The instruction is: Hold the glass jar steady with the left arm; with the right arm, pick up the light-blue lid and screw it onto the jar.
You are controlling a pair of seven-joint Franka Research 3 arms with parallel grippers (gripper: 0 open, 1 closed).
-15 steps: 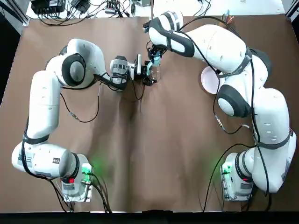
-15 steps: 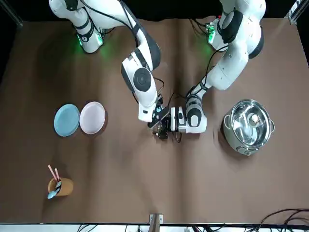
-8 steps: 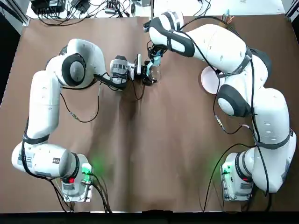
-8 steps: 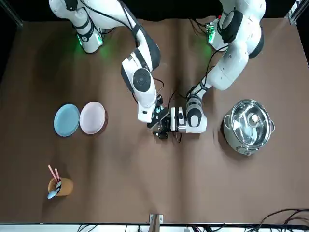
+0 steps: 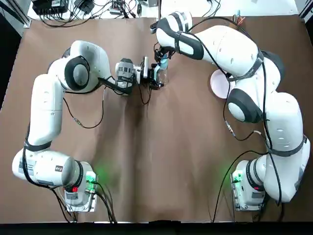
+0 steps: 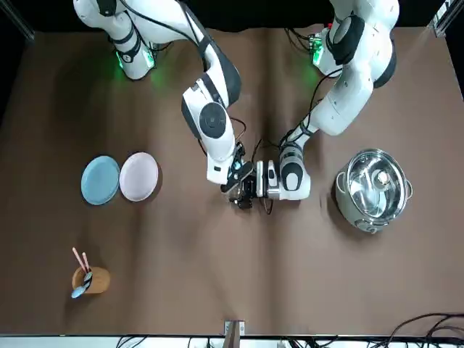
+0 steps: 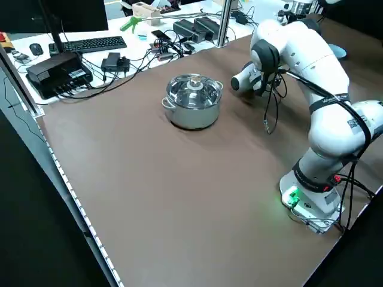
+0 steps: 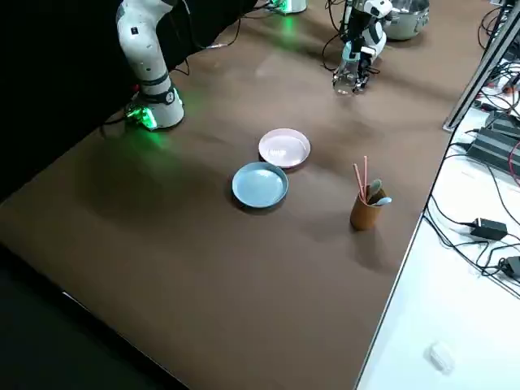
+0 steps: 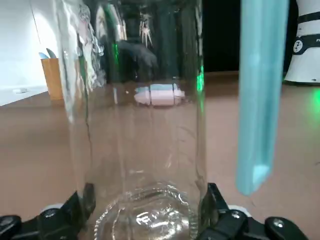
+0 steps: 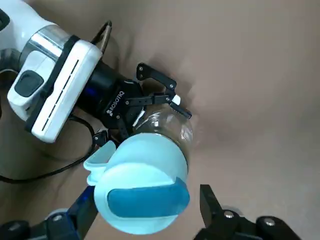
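Top view, left gripper (image 5: 158,79) clamps jar (image 5: 163,77), right gripper (image 5: 164,60) open around lid (image 5: 165,63) (mostly hidden)

In the top view the right arm covers part of the pink plate (image 5: 218,83), and the right gripper (image 5: 162,63) hides much of the glass jar (image 5: 162,77). In the right wrist view the light-blue lid (image 10: 142,182) masks the jar's mouth. The left wrist view cuts off the jar's top, and the right side view clips the pot (image 8: 404,20).
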